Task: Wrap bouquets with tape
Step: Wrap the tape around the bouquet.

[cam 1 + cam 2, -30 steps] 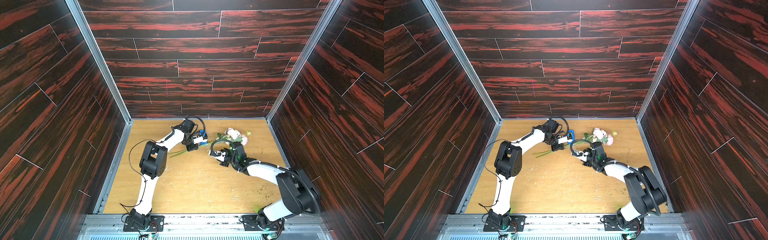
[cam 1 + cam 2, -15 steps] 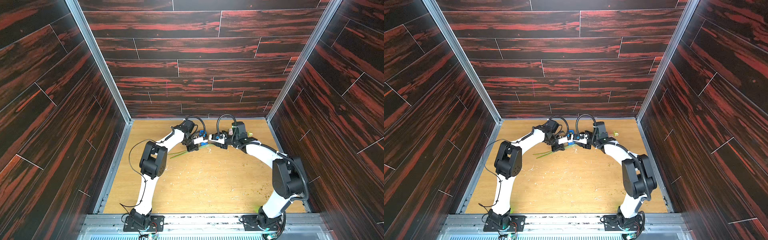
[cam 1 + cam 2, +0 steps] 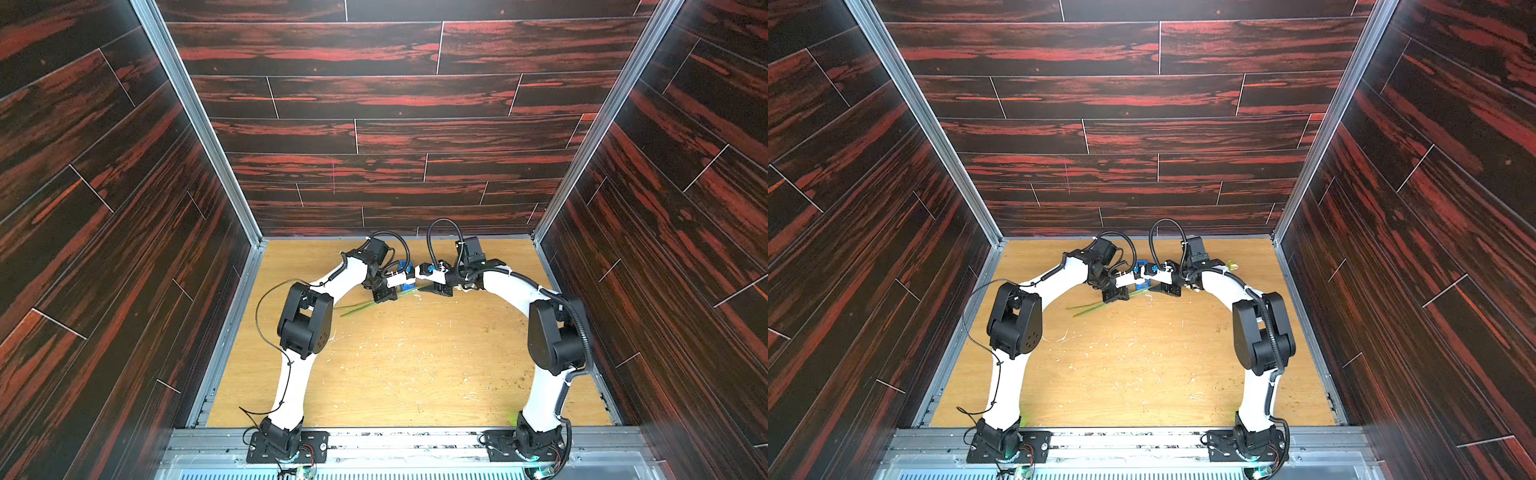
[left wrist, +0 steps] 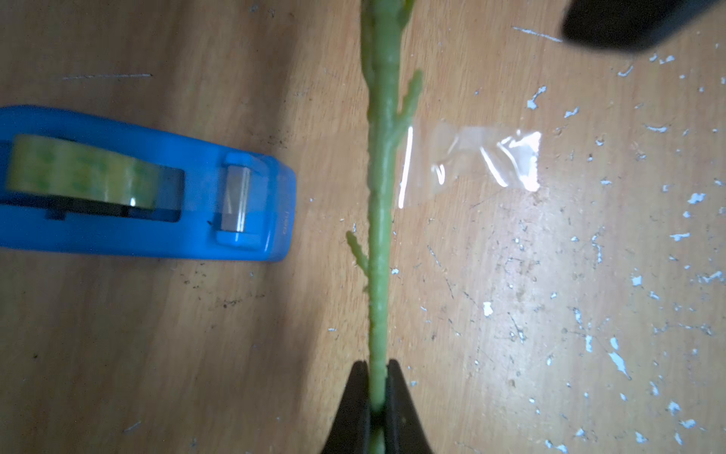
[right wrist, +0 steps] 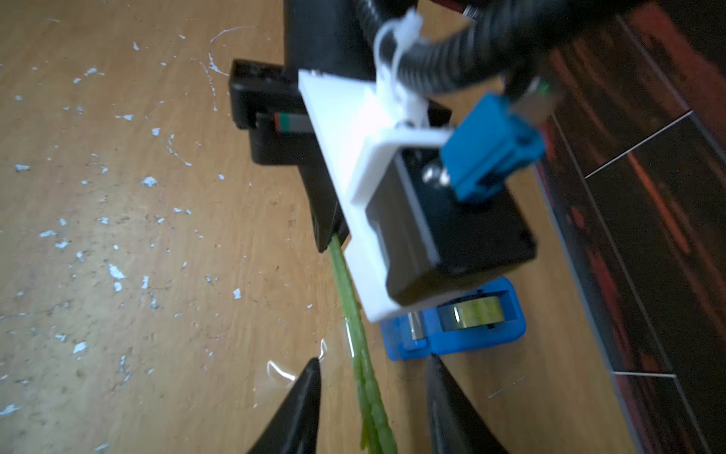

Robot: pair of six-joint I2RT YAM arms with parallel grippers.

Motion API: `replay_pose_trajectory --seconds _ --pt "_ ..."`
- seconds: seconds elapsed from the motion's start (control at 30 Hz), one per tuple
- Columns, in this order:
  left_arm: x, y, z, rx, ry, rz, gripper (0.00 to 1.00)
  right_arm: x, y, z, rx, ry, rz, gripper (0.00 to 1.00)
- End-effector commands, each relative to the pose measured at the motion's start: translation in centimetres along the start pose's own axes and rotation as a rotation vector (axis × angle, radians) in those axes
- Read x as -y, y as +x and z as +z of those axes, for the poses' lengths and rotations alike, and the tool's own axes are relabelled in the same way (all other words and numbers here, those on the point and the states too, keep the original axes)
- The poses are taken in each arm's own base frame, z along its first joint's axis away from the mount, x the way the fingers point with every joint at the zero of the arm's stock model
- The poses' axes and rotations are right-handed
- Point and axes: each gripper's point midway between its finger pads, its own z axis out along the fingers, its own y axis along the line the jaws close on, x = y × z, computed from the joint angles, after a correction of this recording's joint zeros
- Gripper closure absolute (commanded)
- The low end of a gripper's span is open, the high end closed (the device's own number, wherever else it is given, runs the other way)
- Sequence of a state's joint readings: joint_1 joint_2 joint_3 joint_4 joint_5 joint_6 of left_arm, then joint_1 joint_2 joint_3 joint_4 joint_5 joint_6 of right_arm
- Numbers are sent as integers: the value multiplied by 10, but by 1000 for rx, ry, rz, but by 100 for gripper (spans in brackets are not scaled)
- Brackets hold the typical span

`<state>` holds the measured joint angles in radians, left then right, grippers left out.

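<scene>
Left fingers (image 4: 353, 412) pinching tight on bouquet stems (image 4: 379, 243) | right fingers (image 5: 298, 408) gaping, straddling same stems, touching nothing | tape strip (image 4: 471, 157) sticking to stems, dispenser (image 4: 118, 236) lying just beside

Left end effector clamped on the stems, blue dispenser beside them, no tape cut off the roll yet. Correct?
Correct: no tape is cut off yet. The left wrist view shows a clear strip of tape lying against the stems, still running from the blue dispenser. The rest holds: the left end effector is clamped on the stems, dispenser beside them.

Green stems (image 4: 379, 236), blue dispenser (image 4: 118, 236) w/ yellowish roll (image 4: 78, 173), clear tape strip (image 4: 471, 157).
</scene>
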<state>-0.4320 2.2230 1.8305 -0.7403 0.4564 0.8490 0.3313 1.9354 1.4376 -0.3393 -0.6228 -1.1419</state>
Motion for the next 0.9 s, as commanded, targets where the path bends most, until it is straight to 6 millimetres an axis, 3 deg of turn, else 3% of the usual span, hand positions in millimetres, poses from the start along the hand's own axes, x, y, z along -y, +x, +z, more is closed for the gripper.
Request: replay_pose_trajectory --seconds 0.0,0.27,0.6,0.87 --pt "5 -22 -30 65 -17 50 100 -14 4 8 22 -87 44 55" --pt "6 -22 -31 66 -15 54 100 -11 14 19 -1 -82 49 55" --pt "5 -20 -32 64 -21 59 100 9 18 33 -21 -10 23 55" --pt "3 -19 -32 69 -23 55 100 -6 23 42 -12 -74 61 55"
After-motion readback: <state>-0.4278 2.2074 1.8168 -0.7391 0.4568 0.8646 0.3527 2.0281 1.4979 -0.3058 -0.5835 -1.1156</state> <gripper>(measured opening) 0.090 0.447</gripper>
